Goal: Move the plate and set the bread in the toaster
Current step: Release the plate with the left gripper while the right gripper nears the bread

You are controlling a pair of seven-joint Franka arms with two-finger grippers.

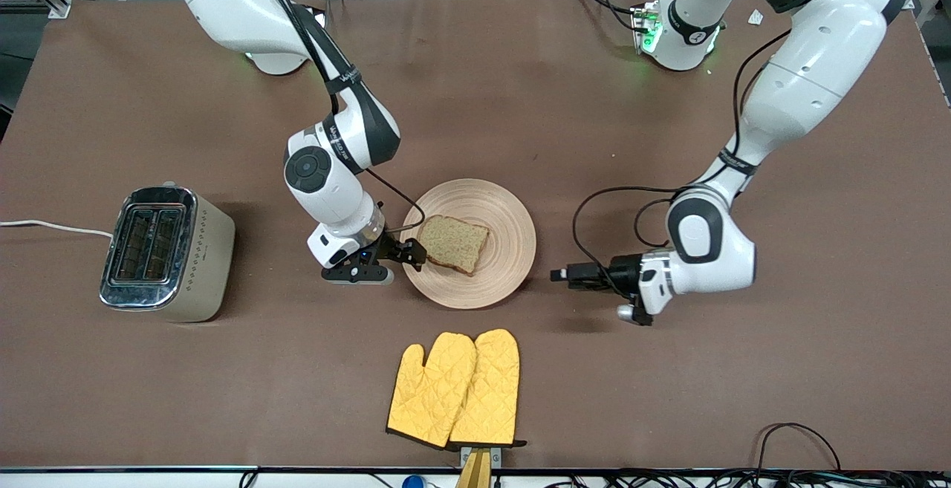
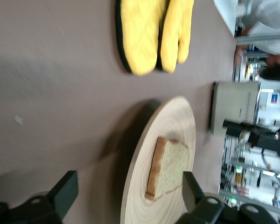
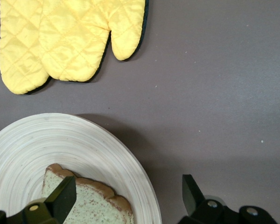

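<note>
The light-wood plate [image 1: 505,265] lies mid-table with the bread slice [image 1: 453,244] on it. The cream toaster [image 1: 167,250] stands apart, toward the right arm's end of the table. My right gripper [image 1: 412,252] is open and well above the plate's rim on the toaster side. In the right wrist view [image 3: 127,186] the rim [image 3: 60,140] runs between its fingers, with the bread [image 3: 84,205] by one finger. My left gripper [image 1: 557,275] is open, slanting down just off the plate's rim at the left arm's end. The left wrist view [image 2: 129,182] shows plate [image 2: 172,126], bread [image 2: 168,168] and toaster [image 2: 233,107].
A pair of yellow oven mitts [image 1: 455,388] lies nearer to the front camera than the plate; they also show in the left wrist view [image 2: 151,32] and the right wrist view [image 3: 60,37]. The toaster's white cord [image 1: 52,226] runs off the table's edge.
</note>
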